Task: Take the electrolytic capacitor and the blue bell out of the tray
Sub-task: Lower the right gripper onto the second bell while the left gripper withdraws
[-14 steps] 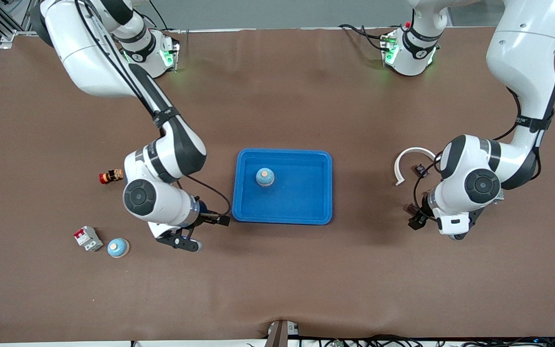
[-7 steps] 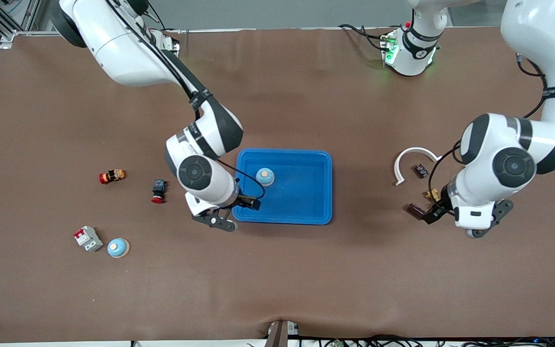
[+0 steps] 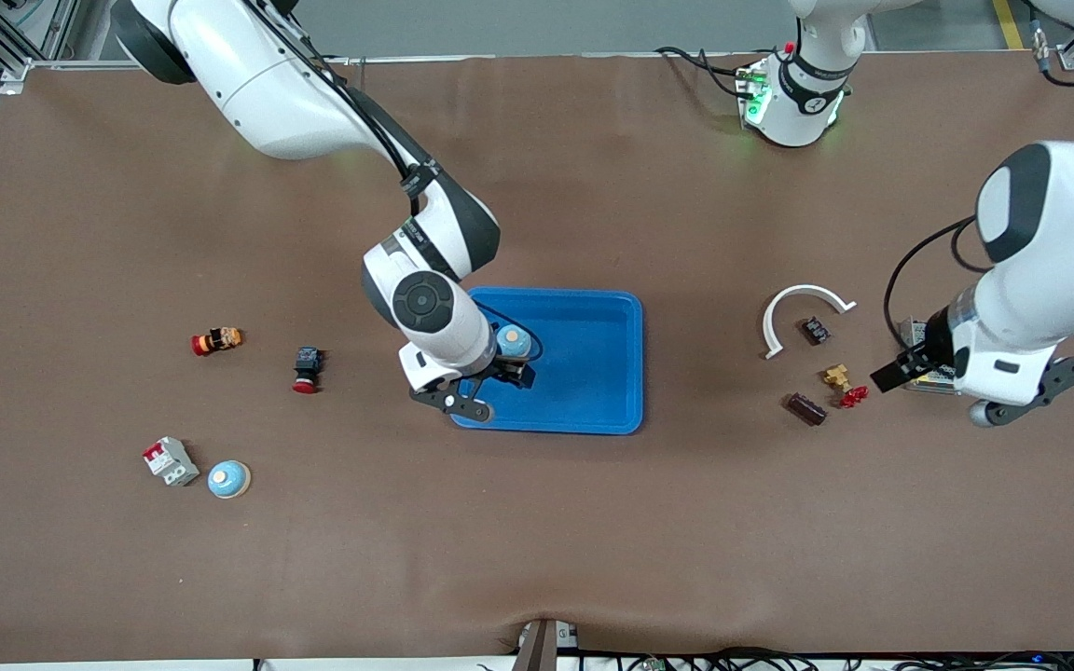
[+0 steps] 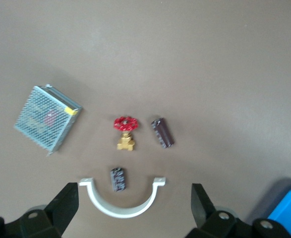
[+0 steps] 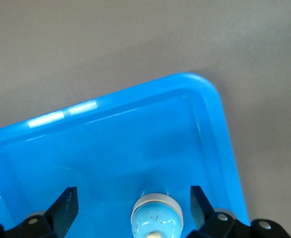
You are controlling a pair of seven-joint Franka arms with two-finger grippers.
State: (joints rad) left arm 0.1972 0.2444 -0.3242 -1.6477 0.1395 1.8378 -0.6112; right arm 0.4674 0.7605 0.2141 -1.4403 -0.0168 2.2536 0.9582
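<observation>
Moved: right arm has swung from the table's right-arm end to over the tray; left arm has pulled back toward its own end, uncovering small parts.
Right gripper [image 3: 490, 387]: jaws apart, empty, over the tray's corner nearest the camera at the right arm's end.
Blue bell [image 3: 513, 341]: upright in the tray [image 3: 593, 373], at about 1 o'clock from the right gripper in the front view; between its fingers but nearer the right-hand one in the right wrist view.
Nearer arm: right.
Long axis: none; bell is round.
Left gripper [image 3: 1026, 396]: jaws apart, empty, rising over the table near a mesh box [image 4: 46, 118].
Capacitor: not in the tray; I cannot tell it among the parts.
Writing: none readable.
</observation>
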